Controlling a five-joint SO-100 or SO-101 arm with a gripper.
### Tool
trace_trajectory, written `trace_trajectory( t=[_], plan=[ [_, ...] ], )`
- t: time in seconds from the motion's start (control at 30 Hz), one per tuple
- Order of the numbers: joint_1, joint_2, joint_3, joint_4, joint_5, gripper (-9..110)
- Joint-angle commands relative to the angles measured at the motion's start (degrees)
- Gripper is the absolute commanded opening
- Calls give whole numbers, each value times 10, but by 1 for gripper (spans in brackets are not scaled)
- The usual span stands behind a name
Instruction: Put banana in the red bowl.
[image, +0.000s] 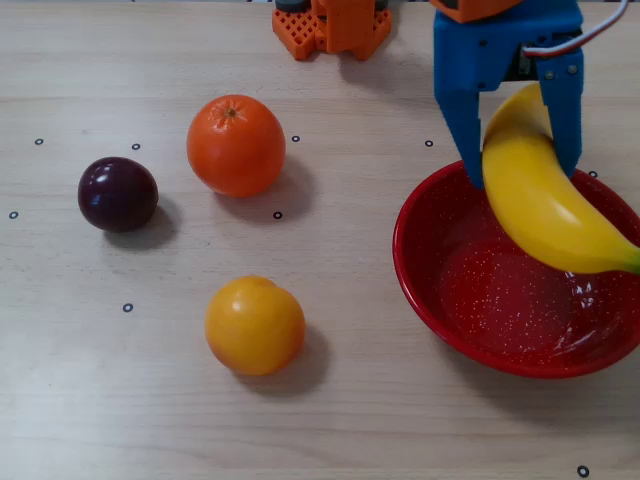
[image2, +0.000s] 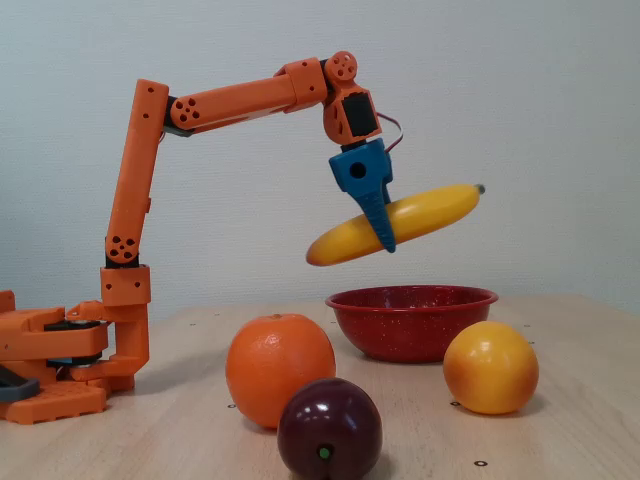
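The yellow banana (image: 545, 205) (image2: 400, 224) hangs in the air above the red bowl (image: 480, 290) (image2: 410, 320), held clear of it. My blue gripper (image: 522, 170) (image2: 384, 235) is shut on the banana near its middle, one finger on each side. In the fixed view the banana tilts, with the stem end up at the right and the orange tip lower at the left. The bowl sits at the right of the overhead view and holds nothing.
An orange (image: 236, 145) (image2: 280, 370), a dark purple plum (image: 118, 194) (image2: 330, 430) and a round yellow-orange fruit (image: 254, 325) (image2: 490, 367) lie on the wooden table (image: 120, 400) left of the bowl. The arm's orange base (image: 332, 28) (image2: 50, 370) stands at the table's far edge.
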Motion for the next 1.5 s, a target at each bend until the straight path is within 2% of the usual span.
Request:
trace_trajectory(
  t=[0.0, 0.57, 0.9, 1.0, 1.47],
  plan=[
    [-15, 29, -68, 18, 17, 0],
    [-25, -40, -60, 38, 39, 0],
    [-21, -59, -40, 40, -4, 0],
    [-15, -63, -31, 40, -15, 7],
    [4, -71, -22, 33, -41, 19]
  ],
)
